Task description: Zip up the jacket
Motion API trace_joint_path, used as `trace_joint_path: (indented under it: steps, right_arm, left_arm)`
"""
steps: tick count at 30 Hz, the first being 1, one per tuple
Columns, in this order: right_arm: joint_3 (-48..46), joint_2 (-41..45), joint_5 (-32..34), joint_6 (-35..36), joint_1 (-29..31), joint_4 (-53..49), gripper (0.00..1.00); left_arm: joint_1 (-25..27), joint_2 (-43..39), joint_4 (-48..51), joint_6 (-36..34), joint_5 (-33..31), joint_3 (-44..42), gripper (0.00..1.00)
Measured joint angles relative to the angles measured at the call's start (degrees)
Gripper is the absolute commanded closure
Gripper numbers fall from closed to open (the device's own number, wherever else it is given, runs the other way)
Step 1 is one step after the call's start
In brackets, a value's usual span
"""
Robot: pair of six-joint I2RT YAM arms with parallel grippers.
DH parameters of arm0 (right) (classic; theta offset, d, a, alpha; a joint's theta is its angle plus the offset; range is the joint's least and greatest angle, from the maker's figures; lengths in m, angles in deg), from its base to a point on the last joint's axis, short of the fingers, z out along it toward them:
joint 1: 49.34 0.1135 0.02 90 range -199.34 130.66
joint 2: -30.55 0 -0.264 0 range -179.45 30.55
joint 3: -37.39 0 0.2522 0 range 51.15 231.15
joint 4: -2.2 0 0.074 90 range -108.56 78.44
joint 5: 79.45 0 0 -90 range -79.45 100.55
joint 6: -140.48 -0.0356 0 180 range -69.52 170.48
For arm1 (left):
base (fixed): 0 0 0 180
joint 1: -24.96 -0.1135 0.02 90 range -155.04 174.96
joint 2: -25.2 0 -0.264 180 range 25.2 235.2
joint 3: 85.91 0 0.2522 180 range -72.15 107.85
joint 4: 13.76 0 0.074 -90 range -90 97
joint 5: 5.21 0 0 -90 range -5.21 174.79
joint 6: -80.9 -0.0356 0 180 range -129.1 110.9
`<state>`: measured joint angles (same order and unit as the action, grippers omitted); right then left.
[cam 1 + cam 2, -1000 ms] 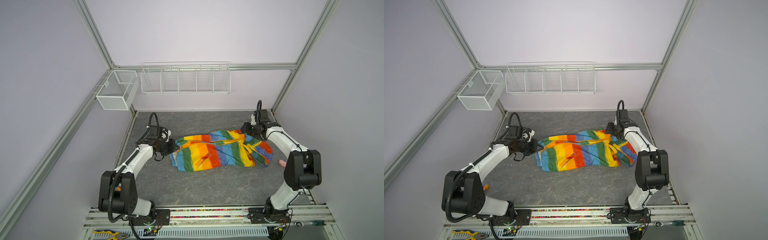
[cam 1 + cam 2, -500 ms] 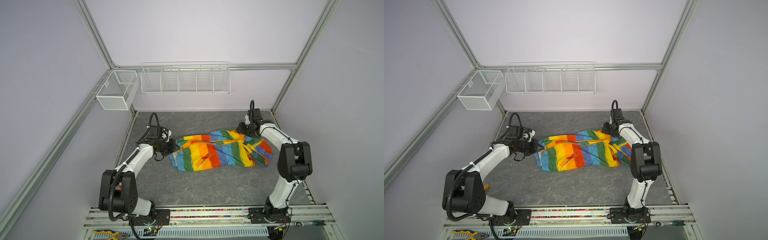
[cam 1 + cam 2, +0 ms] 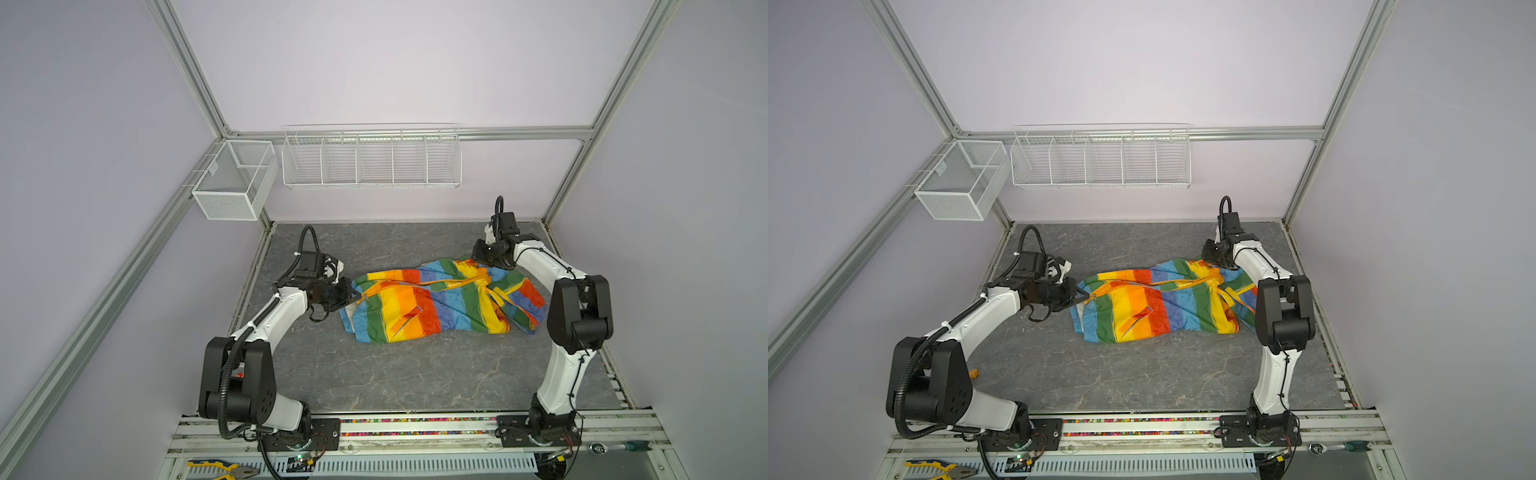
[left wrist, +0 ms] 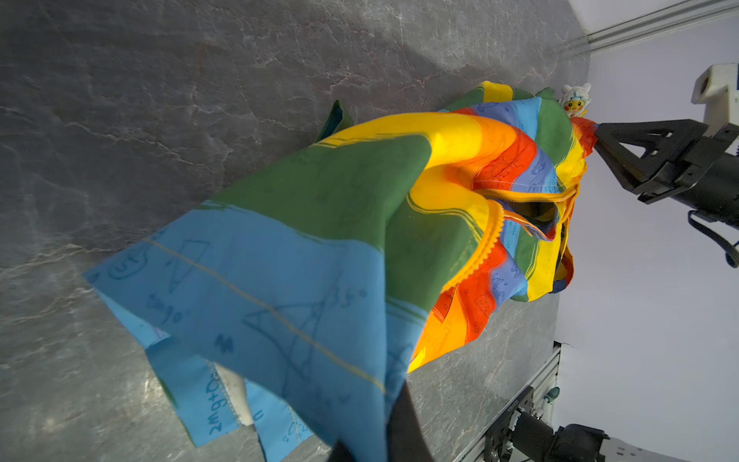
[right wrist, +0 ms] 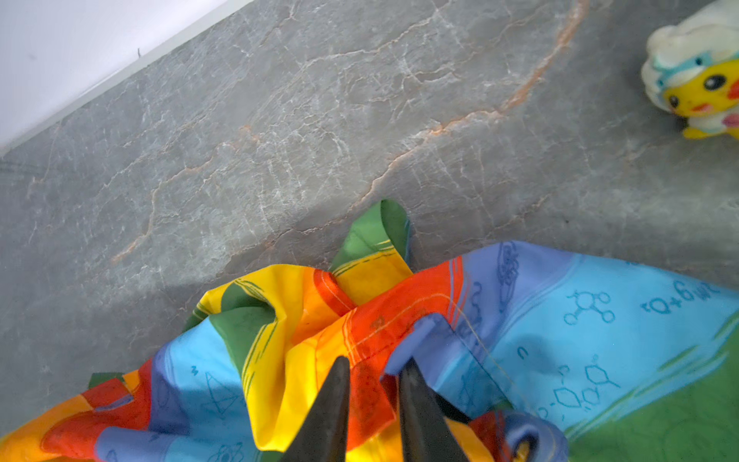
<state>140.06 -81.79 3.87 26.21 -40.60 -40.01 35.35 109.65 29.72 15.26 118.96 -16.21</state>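
Pinching the left edge of the jacket (image 3: 432, 303), the left gripper (image 3: 354, 296) has its jaws closed on fabric. The right gripper (image 5: 376, 364) has jaws parted around a red fold at the right edge. Each arm reaches low, elbow raised. The jacket lies crumpled between them on the table (image 3: 395, 374).

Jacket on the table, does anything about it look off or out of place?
The jacket lies crumpled and twisted rather than flat, and its orange-edged zipper gapes open. A small yellow-and-white toy sits on the table near one end, not touching it.
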Motion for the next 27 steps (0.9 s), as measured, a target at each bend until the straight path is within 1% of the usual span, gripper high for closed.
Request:
trace_joint_path:
  steps: [1, 2, 10, 19, 27]
  right_arm:
    - [0.57, -0.24, -0.35, -0.07, 0.0, 0.04, 0.93]
    - [1.07, -0.37, -0.72, -0.31, 0.0, 0.0, 0.93]
    - [5.27, -0.37, -3.1, -1.01, -0.39, -1.03, 0.93]
    - [8.68, 1.42, -4.79, -0.92, -3.04, -5.25, 0.93]
    - [9.44, 2.64, -4.9, 1.64, -3.72, -9.84, 0.93]
  left_arm:
    - [0.0, 0.0, -0.13, 0.02, 0.0, 0.0, 1.0]
    - [0.0, 0.0, -0.28, 0.02, -0.02, -0.02, 1.0]
    - [0.0, 0.0, -0.72, 0.09, -0.17, -0.09, 1.0]
    - [0.0, 0.0, -1.38, 0.63, -0.31, -1.11, 1.0]
    - [0.0, 0.0, -1.18, 0.5, -1.18, -1.09, 1.0]
